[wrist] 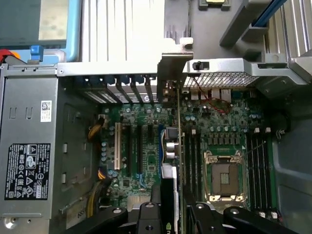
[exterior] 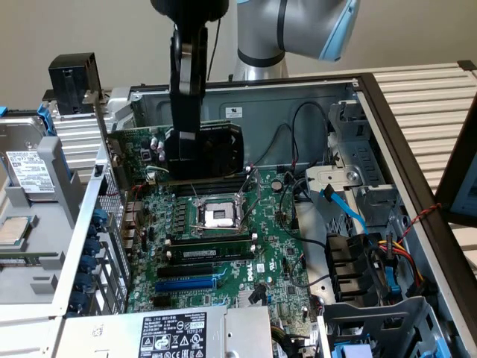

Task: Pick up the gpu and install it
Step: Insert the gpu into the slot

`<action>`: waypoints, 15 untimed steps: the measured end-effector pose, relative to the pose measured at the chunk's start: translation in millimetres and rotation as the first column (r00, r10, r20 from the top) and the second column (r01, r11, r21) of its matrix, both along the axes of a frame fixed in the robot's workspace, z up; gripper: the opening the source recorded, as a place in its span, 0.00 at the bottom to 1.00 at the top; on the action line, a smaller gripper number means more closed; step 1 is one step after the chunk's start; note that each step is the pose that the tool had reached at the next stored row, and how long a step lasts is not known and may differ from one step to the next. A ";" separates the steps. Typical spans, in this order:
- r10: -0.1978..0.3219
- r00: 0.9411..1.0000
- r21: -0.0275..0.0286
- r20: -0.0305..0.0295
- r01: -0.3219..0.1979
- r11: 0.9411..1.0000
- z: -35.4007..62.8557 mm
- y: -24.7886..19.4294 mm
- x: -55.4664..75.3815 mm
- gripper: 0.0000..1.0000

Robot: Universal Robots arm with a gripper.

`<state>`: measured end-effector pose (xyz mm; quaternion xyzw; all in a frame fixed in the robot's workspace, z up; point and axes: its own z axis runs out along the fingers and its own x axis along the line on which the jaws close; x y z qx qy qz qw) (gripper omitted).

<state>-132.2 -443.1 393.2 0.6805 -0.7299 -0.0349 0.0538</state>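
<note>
Green gpu (exterior: 215,145) in gripper (exterior: 181,168), over motherboard (exterior: 246,257), inside case (exterior: 298,88).

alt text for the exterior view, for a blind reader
The robot's hand grips the gpu, holding it upright on edge over the far end of the green motherboard inside an open computer case. A processor socket sits just nearer the camera.

An open computer case (exterior: 298,89) is lying flat, holding a large green motherboard (exterior: 276,261) with an empty processor socket (exterior: 220,216). A blue cable (exterior: 346,212) is curving at the exterior view's right. What is probably a hard drive (exterior: 30,171) is resting outside it at the exterior view's left.
</note>
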 end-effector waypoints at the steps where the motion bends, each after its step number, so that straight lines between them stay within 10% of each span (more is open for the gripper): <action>1: -0.004 1.000 0.000 0.000 0.004 1.000 -2.0 -0.6 0.2 0.27; 15: -0.041 0.999 0.003 0.000 0.041 0.999 -27.3 -11.9 1.3 0.27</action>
